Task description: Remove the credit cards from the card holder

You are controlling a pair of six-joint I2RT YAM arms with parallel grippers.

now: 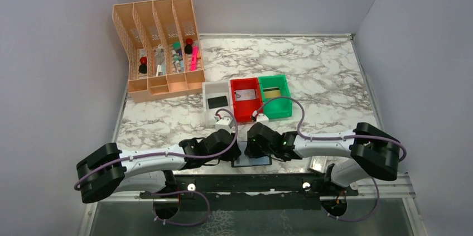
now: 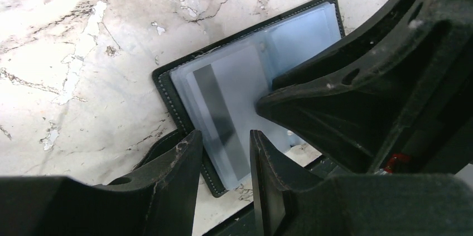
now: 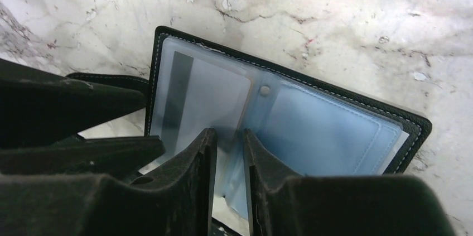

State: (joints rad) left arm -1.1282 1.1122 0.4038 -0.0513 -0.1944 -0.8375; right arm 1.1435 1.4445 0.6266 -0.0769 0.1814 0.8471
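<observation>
Both arms fold inward and low, wrists almost meeting in the middle. The left gripper [image 2: 225, 137] tips downward, fingers narrowly parted. The right gripper [image 3: 230, 135] shows a slim gap too.

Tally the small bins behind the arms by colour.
White bin: 1
Red bin: 1
Green bin: 1
Total: 3
</observation>
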